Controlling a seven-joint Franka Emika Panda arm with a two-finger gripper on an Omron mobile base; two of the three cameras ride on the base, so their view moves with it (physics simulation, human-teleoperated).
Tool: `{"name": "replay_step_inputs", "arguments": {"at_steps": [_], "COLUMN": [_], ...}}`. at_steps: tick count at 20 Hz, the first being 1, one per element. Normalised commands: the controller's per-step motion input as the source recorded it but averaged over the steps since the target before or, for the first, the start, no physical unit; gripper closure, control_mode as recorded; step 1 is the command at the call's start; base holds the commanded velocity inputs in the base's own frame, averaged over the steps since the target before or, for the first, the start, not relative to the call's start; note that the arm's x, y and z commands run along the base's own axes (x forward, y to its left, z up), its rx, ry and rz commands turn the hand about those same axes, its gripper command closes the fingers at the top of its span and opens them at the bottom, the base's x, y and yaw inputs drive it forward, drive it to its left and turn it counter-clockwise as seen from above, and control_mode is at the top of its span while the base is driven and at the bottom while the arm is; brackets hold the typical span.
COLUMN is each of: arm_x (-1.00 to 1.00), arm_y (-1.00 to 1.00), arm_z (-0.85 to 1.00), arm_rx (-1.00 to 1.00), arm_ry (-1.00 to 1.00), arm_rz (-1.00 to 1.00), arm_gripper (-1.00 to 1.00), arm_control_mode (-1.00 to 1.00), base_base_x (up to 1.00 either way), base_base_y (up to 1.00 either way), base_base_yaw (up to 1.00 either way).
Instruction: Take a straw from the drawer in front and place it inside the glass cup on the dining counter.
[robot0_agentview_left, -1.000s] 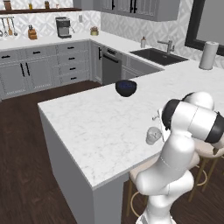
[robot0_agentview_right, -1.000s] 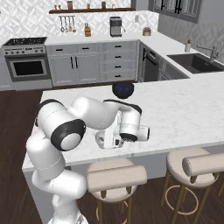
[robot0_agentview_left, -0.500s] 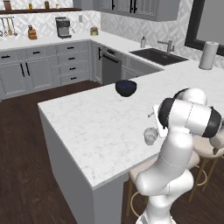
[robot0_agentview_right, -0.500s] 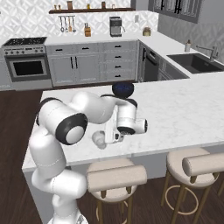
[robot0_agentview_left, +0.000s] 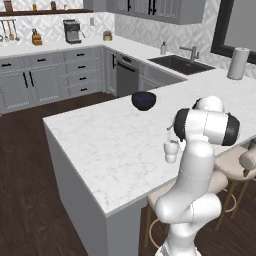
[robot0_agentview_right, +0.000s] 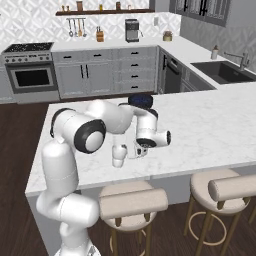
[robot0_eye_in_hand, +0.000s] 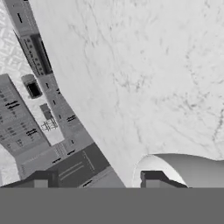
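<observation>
Your gripper (robot0_agentview_right: 136, 149) sits beside the glass cup (robot0_agentview_right: 119, 156) near the dining counter (robot0_agentview_left: 115, 145) stool-side edge, its grip unreadable from here, so back away slowly without tipping the cup

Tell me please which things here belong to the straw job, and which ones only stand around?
For the job: glass cup, straw standing in it, dining counter, gripper.

Standing around: blue bowl, stools, sink, paper towel roll, coffee maker.
</observation>
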Motion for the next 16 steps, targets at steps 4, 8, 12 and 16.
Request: {"name": "replay_step_inputs", "arguments": {"at_steps": [4, 8, 12, 16], "arm_x": [-1.00, -0.42, 0.62, -0.50], "arm_y": [-0.05, 0.06, 0.27, 0.00], "arm_z": [0.16, -0.02, -0.14, 0.19], "arm_rx": [0.01, -0.02, -0.06, 0.00], "arm_ry": [-0.37, -0.27, -0.23, -0.26], "arm_rz": [0.00, 0.00, 0.00, 0.00], "arm_gripper": [-1.00, -1.00, -1.00, -1.00], "arm_control_mode": [-1.00, -1.00, -1.00, -1.00], "base_base_x": [0.00, 0.00, 0.00, 0.00], "base_base_y": [0.00, 0.00, 0.00, 0.00], "base_base_yaw": [0.00, 0.00, 0.00, 0.00]}}
